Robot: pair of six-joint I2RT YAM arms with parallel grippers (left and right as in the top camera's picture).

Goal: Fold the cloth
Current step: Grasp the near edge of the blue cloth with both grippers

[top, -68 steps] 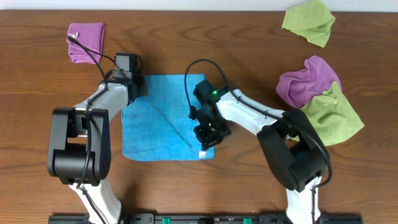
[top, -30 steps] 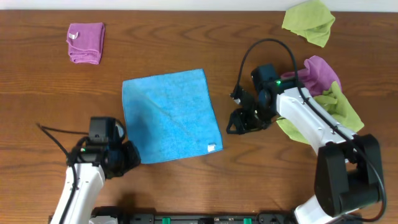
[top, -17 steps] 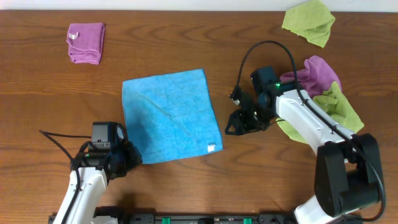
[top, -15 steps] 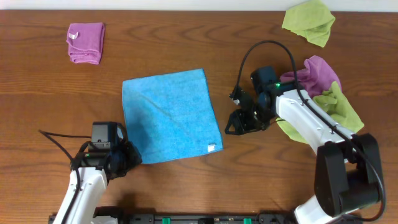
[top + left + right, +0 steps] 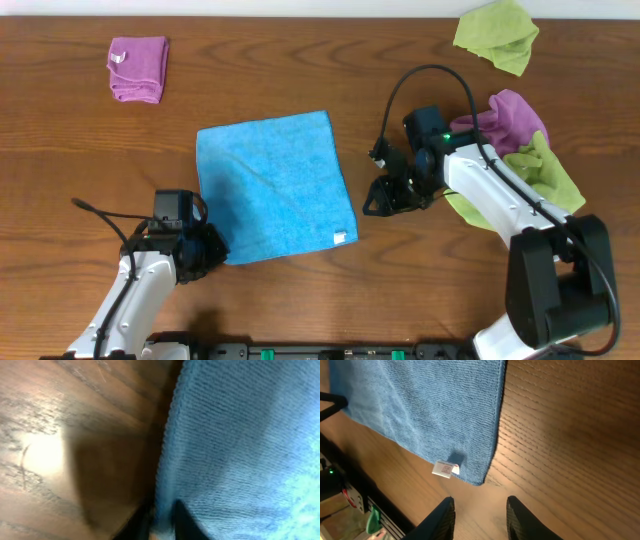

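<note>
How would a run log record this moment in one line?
task: fold cloth | cloth: flat, unfolded | left gripper: at near-left corner, grip unclear | right gripper: open, beside tag corner

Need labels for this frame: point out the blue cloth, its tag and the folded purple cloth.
blue cloth (image 5: 272,185), overhead, its middle
tag (image 5: 445,468), right wrist, its face
folded purple cloth (image 5: 138,68), overhead, its middle

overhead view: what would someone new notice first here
The bright sky-blue cloth, lying flat in the middle of the brown table, draws the eye first. The left tool sits at its near left corner, while the right tool hangs open just off its right edge. Crumpled purple and lime-green cloths pile up at the right.
</note>
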